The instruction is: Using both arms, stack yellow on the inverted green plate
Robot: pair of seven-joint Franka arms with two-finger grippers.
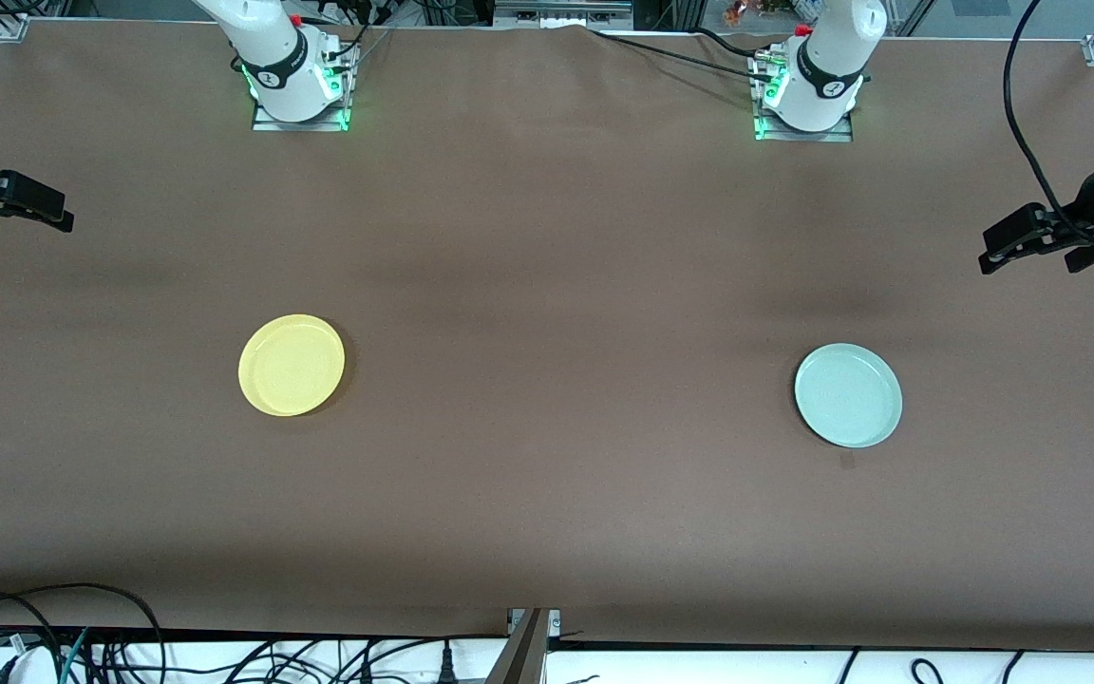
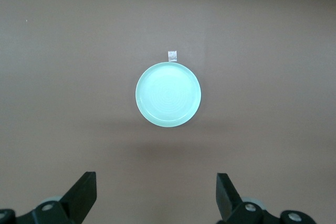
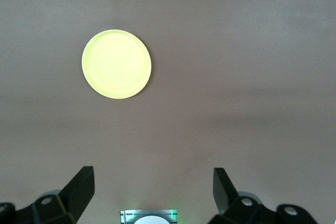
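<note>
Nearest the front camera, the green plate [image 1: 848, 395] lies rim-up on the brown table [image 1: 547, 494], toward the left arm's end, a small tape tab [image 2: 171, 55] touching its rim. Slightly farther from the camera, the yellow plate [image 1: 292, 365] lies rim-up toward the right arm's end, well apart from the green plate. Farther still, the left gripper [image 1: 1010, 245] hangs above the table's end edge, jaws wide and empty; the right gripper [image 1: 39, 201] hangs above the other end edge, jaws likewise wide and empty.
</note>
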